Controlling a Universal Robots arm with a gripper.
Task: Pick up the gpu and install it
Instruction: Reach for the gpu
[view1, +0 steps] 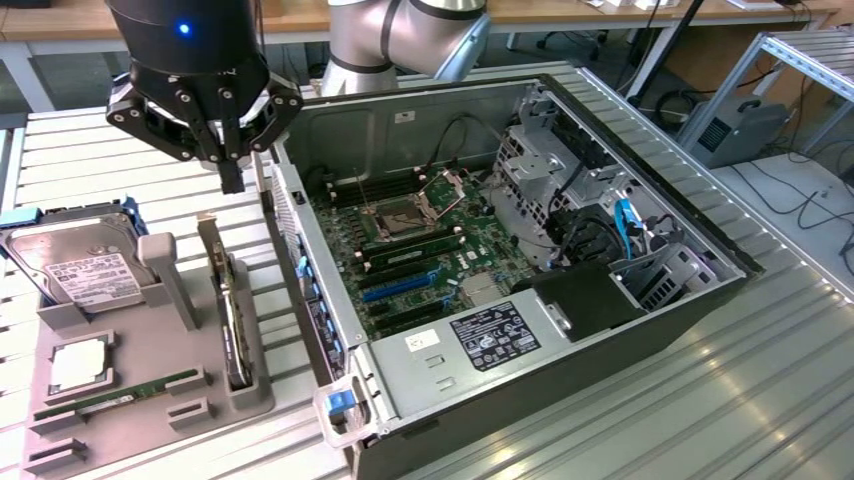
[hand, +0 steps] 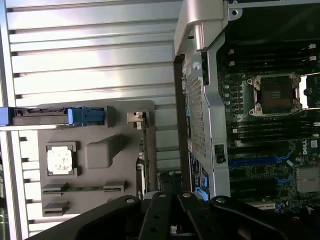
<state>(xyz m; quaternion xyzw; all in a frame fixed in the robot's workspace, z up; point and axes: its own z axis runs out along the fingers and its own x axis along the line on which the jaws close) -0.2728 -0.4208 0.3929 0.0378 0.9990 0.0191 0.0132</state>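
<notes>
The gpu (view1: 235, 330) is a thin black card standing on its edge in a slot of the grey holder tray (view1: 147, 420), its silvery bracket (view1: 210, 240) at the far end. In the wrist view the gpu (hand: 142, 150) is seen edge-on beside the case wall. My gripper (view1: 234, 183) hangs in the air high above the table, over the strip alongside the card, between the tray and the open computer case (view1: 534, 330). Its fingers are shut with nothing between them. The gripper (hand: 170, 182) does not touch the card.
On the tray lie a silver hard drive (view1: 80, 270) in a blue frame, a processor chip (view1: 80, 365) and a green memory stick (view1: 120, 395). The case lies open with its motherboard (view1: 414, 250) exposed, blue slots (view1: 400, 285) near its middle. The case wall stands close beside the gpu.
</notes>
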